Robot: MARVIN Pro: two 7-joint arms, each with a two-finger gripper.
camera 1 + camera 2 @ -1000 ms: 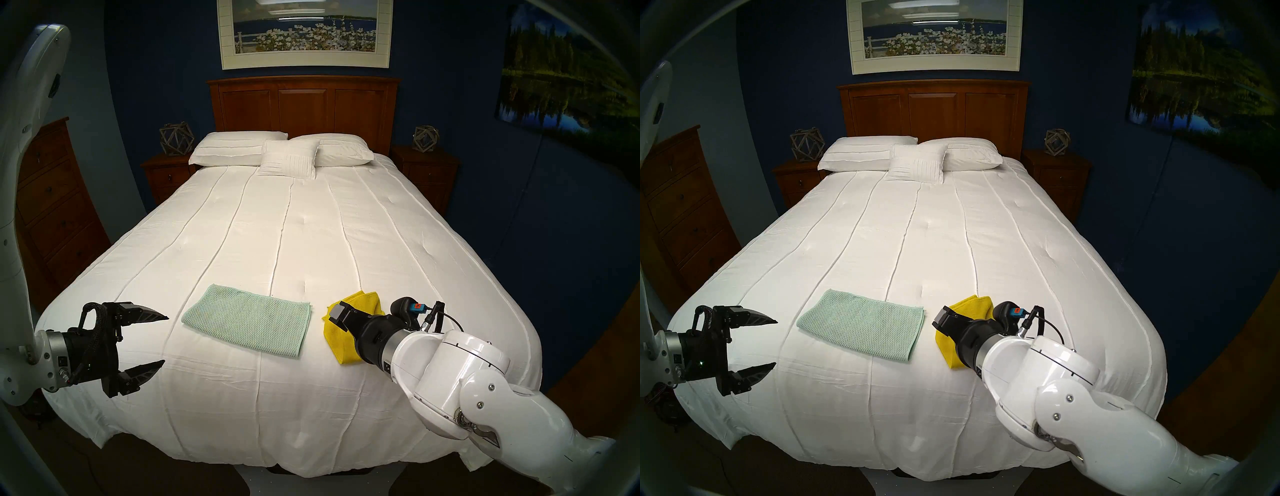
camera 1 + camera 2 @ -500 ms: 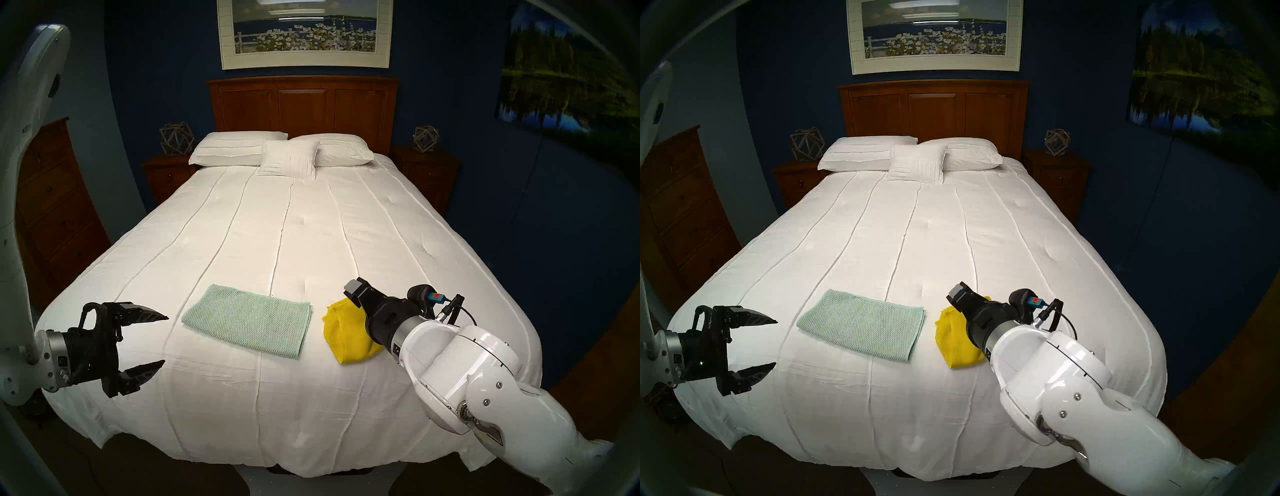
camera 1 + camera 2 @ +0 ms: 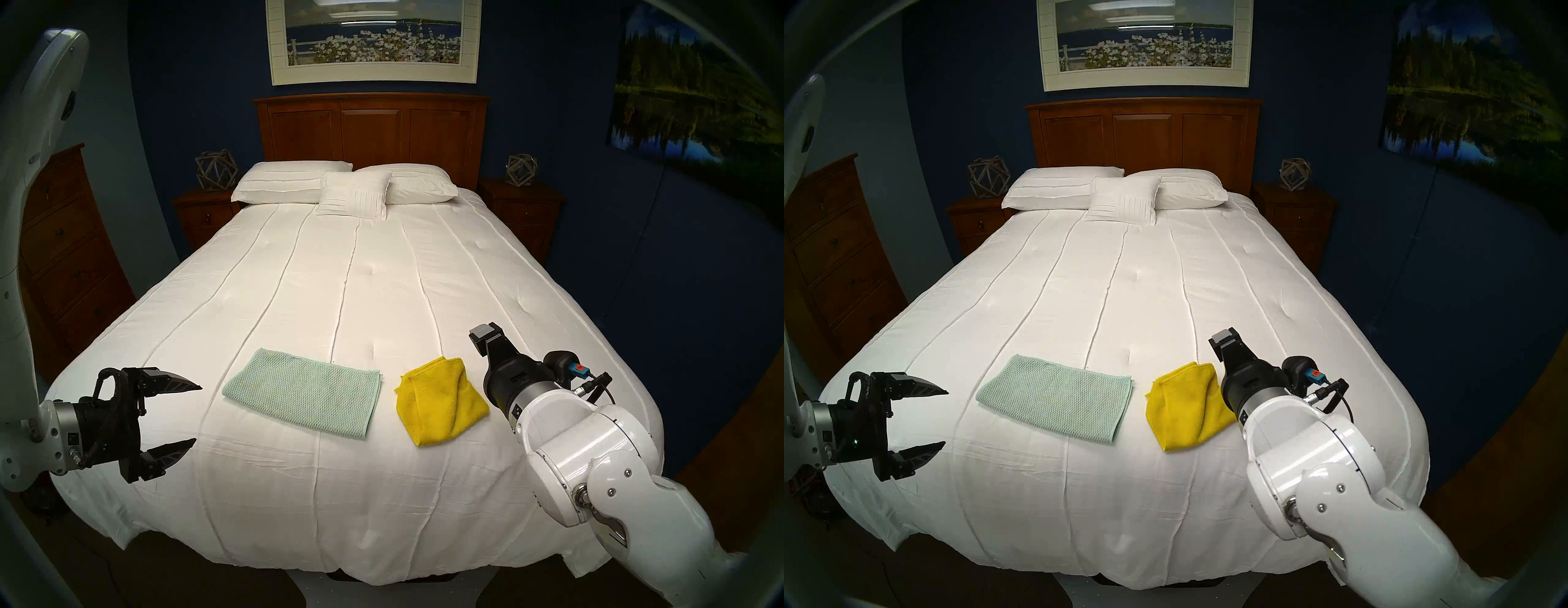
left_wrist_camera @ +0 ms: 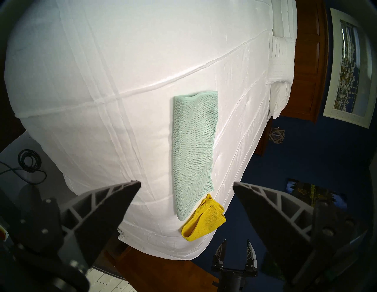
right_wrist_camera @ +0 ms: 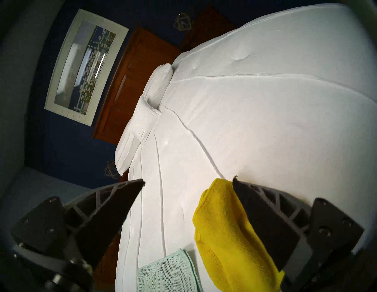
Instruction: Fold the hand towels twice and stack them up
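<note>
Head views: I see a big bed with a white bedspread point(image 3: 348, 297) and both of my arms over its near end.
Green towel: the mint-green towel point(image 3: 302, 398) lies flat on the bedspread, folded into a long shape. It is near the foot of the bed, a bit to my left of the middle.
Yellow towel: the yellow towel point(image 3: 439, 403) lies just to the right of the green one. They sit close but I see a strip of white between them in the head views. It is folded into a small, puffy, bumpy bundle, not as neat as the green one.
Left gripper: my left gripper point(image 3: 198, 414) hangs over the left near corner of the bed. Its two black fingers point(image 4: 114, 204) are spread wide apart. Nothing is between them. It is well apart from the green towel.
Right gripper: my right gripper point(image 5: 188, 180) is up above the bed, at the right side of the yellow towel. In the right wrist view its fingers are spread wide with nothing held. One finger point(image 5: 265, 220) sits in front of the yellow towel in that view, but I cannot tell if it touches it.
Left wrist view: I see the green towel long and straight, with the yellow towel point(image 4: 202, 220) at its far end, and my right gripper point(image 4: 235, 247) past it with its fingers apart.
Far end of the bed: white pillows point(image 3: 352, 187) rest by a brown wooden headboard point(image 3: 371, 127).
</note>
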